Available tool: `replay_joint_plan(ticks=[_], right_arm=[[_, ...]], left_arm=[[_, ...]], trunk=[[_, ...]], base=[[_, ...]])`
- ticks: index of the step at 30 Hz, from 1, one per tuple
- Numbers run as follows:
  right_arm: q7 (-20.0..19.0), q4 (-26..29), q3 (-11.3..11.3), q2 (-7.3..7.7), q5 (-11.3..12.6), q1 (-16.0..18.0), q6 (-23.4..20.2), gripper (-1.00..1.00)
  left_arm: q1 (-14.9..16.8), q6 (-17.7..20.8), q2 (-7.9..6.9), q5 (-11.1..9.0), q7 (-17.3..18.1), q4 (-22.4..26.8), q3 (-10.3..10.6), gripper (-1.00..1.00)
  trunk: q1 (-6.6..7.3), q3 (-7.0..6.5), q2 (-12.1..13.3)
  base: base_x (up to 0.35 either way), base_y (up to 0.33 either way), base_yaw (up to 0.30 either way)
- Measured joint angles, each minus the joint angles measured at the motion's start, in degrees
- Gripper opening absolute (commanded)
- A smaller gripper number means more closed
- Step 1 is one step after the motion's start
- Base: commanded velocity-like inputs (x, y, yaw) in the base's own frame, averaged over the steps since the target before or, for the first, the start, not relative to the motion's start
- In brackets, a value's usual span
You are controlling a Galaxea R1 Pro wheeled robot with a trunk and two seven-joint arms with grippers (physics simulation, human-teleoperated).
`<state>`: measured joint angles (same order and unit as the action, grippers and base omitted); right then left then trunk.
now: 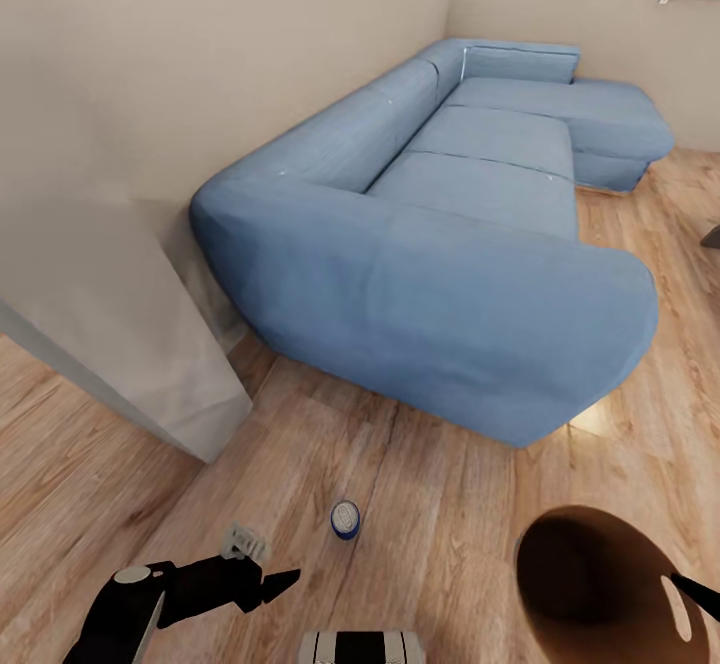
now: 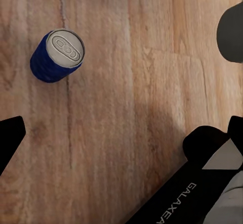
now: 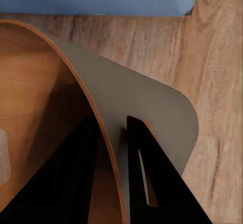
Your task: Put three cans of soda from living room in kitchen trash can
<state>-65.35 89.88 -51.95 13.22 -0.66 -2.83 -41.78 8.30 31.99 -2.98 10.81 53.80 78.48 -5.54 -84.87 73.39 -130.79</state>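
A blue soda can (image 1: 345,519) with a silver top stands upright on the wood floor in front of the sofa's arm; the left wrist view shows the can (image 2: 55,54) from above. My left gripper (image 1: 265,559) hovers low just left of it, open and holding nothing, with the can lying beyond its fingertips (image 2: 10,143). The trash can (image 1: 600,584), grey outside and brown inside, hangs at the lower right. My right gripper (image 3: 114,158) is shut on its rim (image 3: 109,148), one finger inside and one outside. The two orange cans are out of view.
A long blue sofa (image 1: 470,204) fills the middle of the living room, its near arm close ahead. A white wall corner (image 1: 130,344) juts out at the left. Light wood floor (image 1: 440,504) lies between the sofa and my base (image 1: 360,647).
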Motion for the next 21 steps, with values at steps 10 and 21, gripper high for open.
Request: replay_joint_plan(ticks=[10, 21], right_arm=[[1.46, -0.03, -0.02, -0.03, 7.44, 0.0, -9.09, -1.0], [-0.05, 0.02, 0.01, -0.04, 8.9, 0.01, -10.2, -1.0]], left_arm=[[-0.01, 0.0, 0.0, -0.07, 0.07, -0.06, 0.01, 1.0], [0.0, 0.0, -0.01, -0.15, 0.07, -0.02, -0.01, 1.0]], trunk=[[-2.2, 1.8, -4.01], [-4.61, 3.77, -8.42]], base=[[0.0, 0.0, 0.0], [0.0, 0.0, 0.0]])
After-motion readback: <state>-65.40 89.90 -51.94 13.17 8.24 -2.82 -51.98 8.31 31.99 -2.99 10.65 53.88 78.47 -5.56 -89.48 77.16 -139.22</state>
